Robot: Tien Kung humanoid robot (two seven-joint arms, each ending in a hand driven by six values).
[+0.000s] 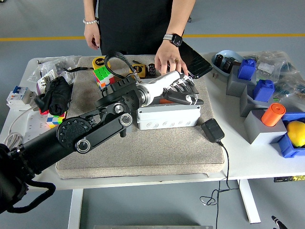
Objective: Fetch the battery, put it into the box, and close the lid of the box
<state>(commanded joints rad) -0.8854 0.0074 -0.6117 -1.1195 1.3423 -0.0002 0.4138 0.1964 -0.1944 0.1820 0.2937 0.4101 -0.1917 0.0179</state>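
A grey box (167, 117) sits on the beige mat (143, 148) at mid table. My left hand (183, 93) is angled over the box's lid, fingers curled together and holding nothing, pressing the lid down. A sliver of the orange battery (165, 100) shows under the hand at the box's top. A person's hand (169, 59) with a watch rests on the table just behind the box. The right arm is out of view.
A black adapter (212, 129) with its cord lies right of the box. Blue and grey blocks (259, 95), an orange cylinder (272, 114) and a yellow ball (296, 132) stand at right. A puzzle cube (102, 75) and a black bundle (57, 95) lie at left.
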